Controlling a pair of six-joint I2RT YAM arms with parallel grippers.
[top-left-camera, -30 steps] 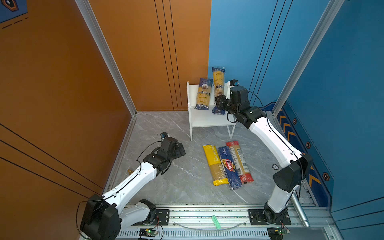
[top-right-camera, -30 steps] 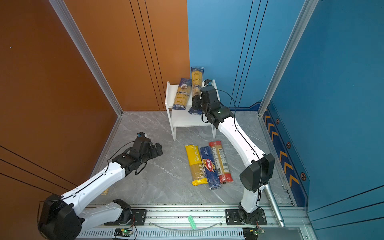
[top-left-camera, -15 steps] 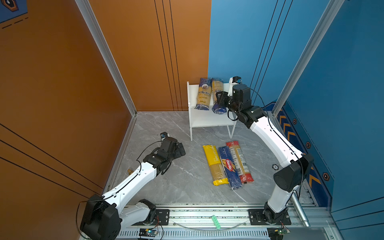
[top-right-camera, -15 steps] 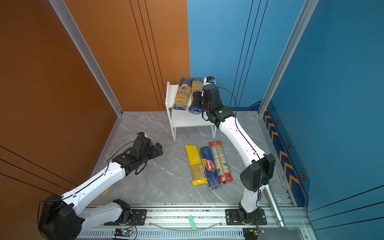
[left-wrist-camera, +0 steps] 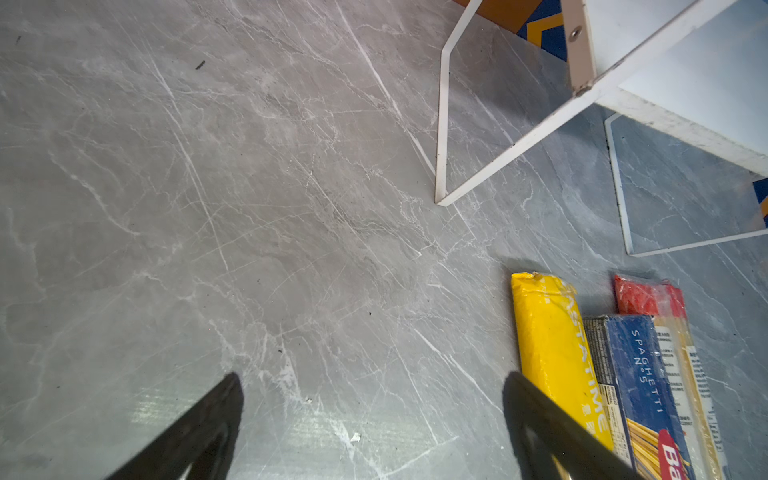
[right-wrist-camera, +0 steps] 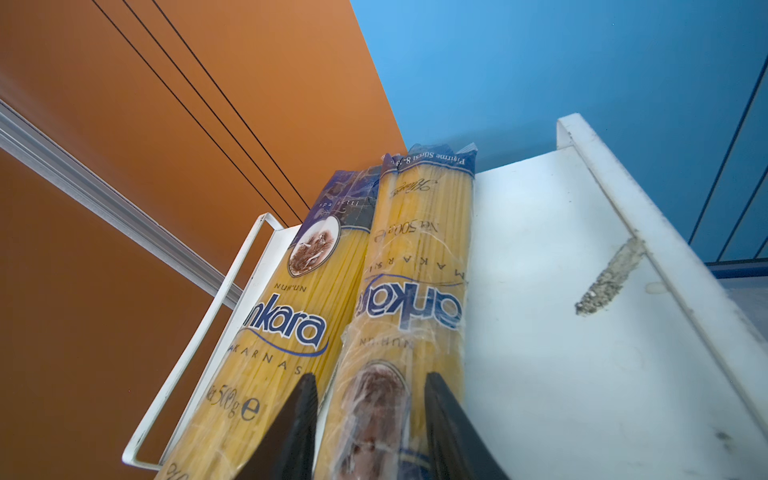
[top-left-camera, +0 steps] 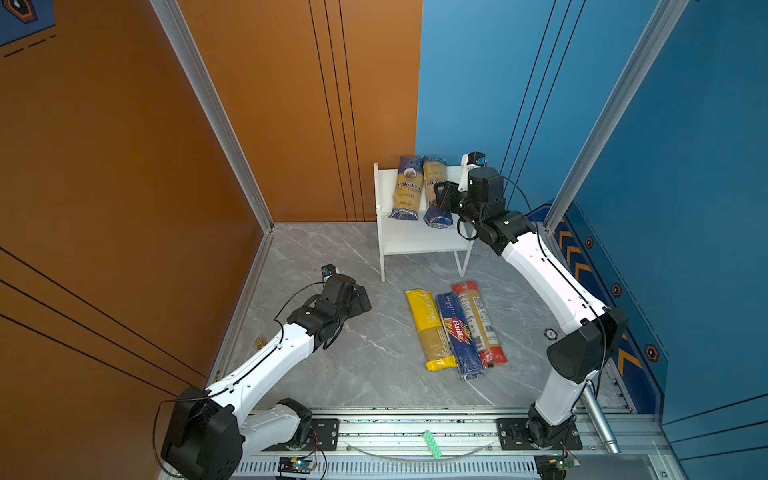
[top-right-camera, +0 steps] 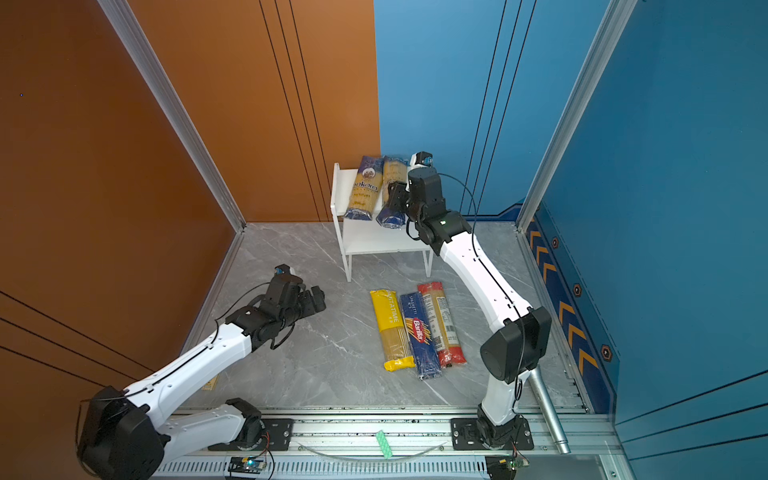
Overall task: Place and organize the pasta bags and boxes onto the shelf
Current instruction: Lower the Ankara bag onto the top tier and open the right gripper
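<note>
Right gripper point(right-wrist-camera: 370, 376) pinches front end of ankara pack point(right-wrist-camera: 415, 270), long axis front-to-back on shelf point(right-wrist-camera: 561, 353) top; left gripper point(left-wrist-camera: 372, 378) wide, empty

Surface finishes
ankara pack point(right-wrist-camera: 415, 270): glossy, crinkled plastic film. Shelf point(right-wrist-camera: 540, 332): smooth white board, one rough scuff. Bench point(left-wrist-camera: 249, 208): grey marble-look, slight sheen.

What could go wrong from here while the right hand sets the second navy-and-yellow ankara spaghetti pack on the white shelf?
1. The right hand grips the second navy-and-yellow ankara spaghetti pack near one end, and the pack looks longer than the top board of the white two-tier shelf; once released it might tip or slide off.
2. It touches the first navy-and-yellow ankara pack; withdrawing could drag either askew.
</note>
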